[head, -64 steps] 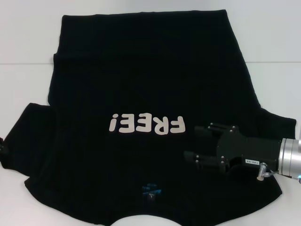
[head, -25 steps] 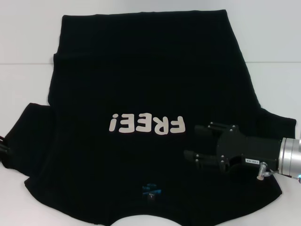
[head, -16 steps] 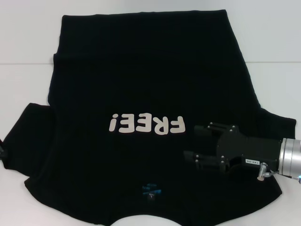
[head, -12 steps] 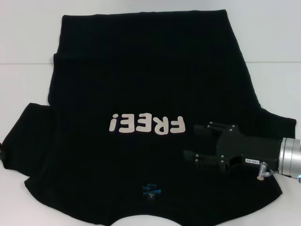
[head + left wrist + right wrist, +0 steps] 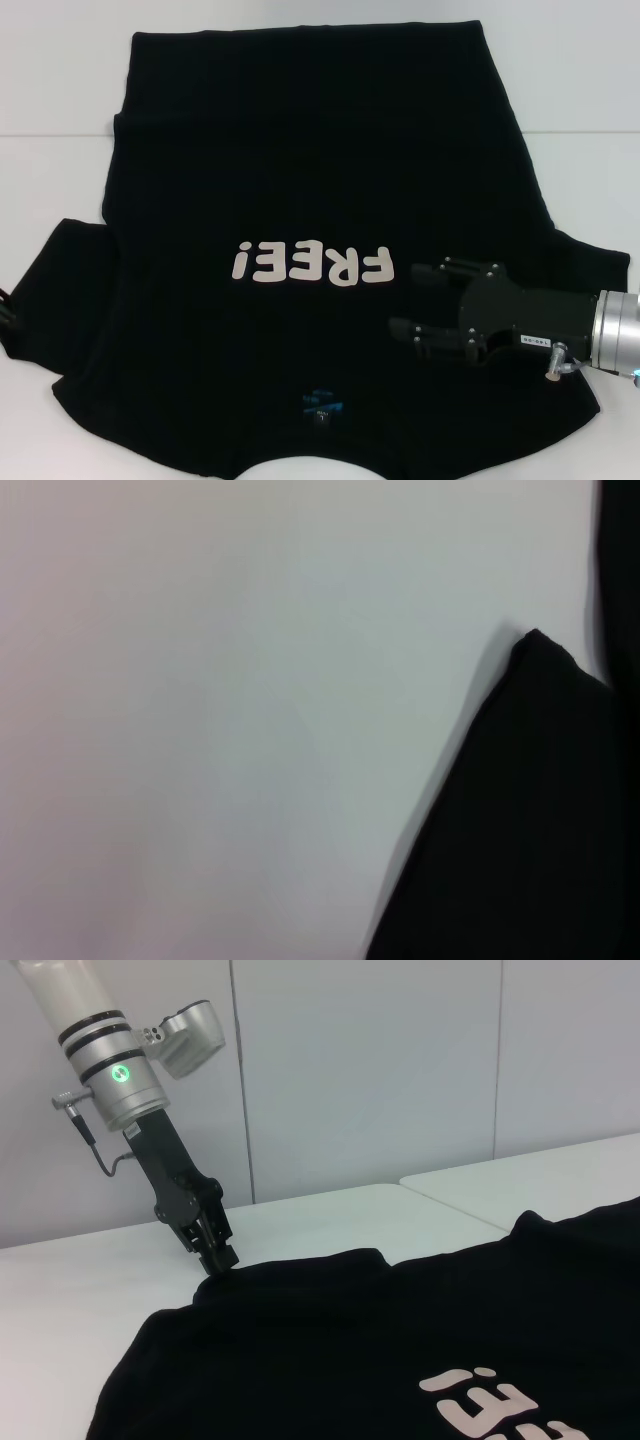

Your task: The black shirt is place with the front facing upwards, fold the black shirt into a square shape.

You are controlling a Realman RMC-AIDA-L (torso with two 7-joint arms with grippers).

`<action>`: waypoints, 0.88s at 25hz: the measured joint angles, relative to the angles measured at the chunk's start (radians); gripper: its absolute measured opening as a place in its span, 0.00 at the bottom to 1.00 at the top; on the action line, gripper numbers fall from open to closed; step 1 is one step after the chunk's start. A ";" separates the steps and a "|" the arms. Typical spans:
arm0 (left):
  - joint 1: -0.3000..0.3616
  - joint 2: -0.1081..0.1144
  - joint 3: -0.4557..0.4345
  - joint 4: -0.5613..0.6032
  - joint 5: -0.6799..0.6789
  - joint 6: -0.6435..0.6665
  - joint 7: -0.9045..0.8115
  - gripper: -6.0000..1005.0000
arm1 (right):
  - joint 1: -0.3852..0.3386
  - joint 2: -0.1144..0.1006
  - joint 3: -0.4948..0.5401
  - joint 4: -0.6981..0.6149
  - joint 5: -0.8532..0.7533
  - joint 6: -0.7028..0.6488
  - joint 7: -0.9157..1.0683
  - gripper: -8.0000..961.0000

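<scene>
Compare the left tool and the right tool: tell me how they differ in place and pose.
The left tool points steeply down at the edge of the black shirt's left sleeve; the right tool lies nearly level over the shirt's front, beside the cream lettering. The left tool's tip is at the sleeve's hem; the right tool's fingers stand apart, gripping nothing. Both are black, on silver wrists.

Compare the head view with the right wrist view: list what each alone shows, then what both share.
Head view only: the right gripper, fingers apart, above the large black cloth T-shirt, and the small blue neck label.
Right wrist view only: the grey wall panels.
Both: the left gripper's tip, down at a sleeve edge, the shirt, the cream "FREE!" lettering and the white table.
</scene>
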 joint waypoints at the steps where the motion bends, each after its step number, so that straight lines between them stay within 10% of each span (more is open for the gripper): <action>1: -0.001 0.000 -0.001 0.000 0.000 -0.001 0.000 0.19 | 0.000 0.000 0.000 0.000 0.000 0.000 0.000 0.84; 11: -0.005 0.007 0.003 0.001 0.000 -0.003 -0.001 0.46 | 0.000 0.000 0.000 0.000 0.001 0.000 0.000 0.84; 22: -0.005 0.007 0.004 -0.002 0.023 0.000 -0.003 0.46 | 0.001 0.000 0.000 0.000 0.002 -0.003 0.000 0.84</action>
